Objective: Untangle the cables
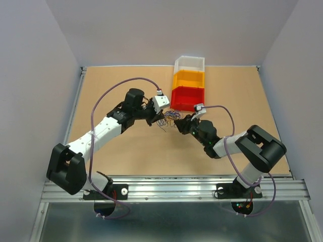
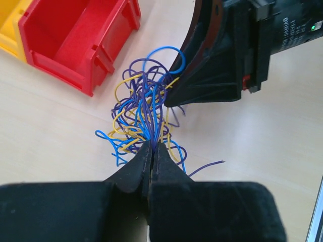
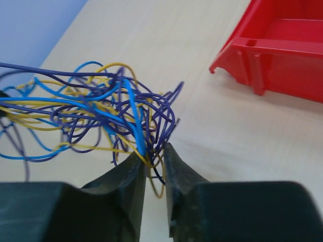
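Cables (image 1: 169, 120): a loose tangle of thin purple, blue and yellow strands is being held at the centre of the table (image 1: 126, 151), just below the red bin (image 1: 187, 98). In the top view a small multicoloured tangle is being shown between the two arms, and some single strands can be told apart there.

Left gripper (image 2: 153, 146): in the left wrist view the fingers are being pressed together at the lower centre, with several strands being pinched between the tips. The tangle is fanning upward from them.

Right gripper (image 3: 155, 151): in the right wrist view the fingers are being kept to a narrow gap at the lower centre. Yellow and purple strands are being pinched in it, and the tangle is spreading to the left. In the left wrist view this gripper is being seen from outside, at the upper right, with its tip in the tangle's right edge.

Bins: a yellow bin (image 1: 188, 79) and a white bin (image 1: 189, 64) are being shown stacked above the red one in the top view. Only the red bin is being shown in the right wrist view.
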Controlling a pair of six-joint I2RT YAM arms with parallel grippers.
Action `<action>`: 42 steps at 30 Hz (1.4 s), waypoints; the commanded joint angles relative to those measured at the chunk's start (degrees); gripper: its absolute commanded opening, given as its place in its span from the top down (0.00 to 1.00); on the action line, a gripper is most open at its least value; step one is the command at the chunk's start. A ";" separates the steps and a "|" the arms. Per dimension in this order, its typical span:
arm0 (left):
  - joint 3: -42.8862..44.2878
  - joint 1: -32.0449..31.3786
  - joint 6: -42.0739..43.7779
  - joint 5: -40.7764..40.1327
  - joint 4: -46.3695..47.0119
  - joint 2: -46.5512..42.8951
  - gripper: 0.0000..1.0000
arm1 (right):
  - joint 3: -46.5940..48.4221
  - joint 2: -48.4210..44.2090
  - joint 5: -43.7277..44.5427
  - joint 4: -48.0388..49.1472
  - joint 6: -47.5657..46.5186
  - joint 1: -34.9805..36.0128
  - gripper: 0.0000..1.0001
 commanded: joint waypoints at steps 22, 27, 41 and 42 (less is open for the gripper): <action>-9.75 1.67 -3.25 -5.69 15.50 -13.29 0.01 | -1.31 -23.69 2.60 -20.87 -4.24 2.70 0.99; -10.19 1.40 -1.50 2.85 14.89 -13.20 0.01 | 1.16 -22.28 4.80 -22.81 -4.86 5.16 0.99; -6.24 -2.73 2.99 5.77 8.30 -4.59 0.13 | 6.52 -19.82 6.12 -23.70 -5.82 7.89 1.00; -5.80 -2.73 2.38 4.81 8.03 -3.89 0.18 | 6.87 -19.90 6.29 -23.87 -5.91 7.89 1.00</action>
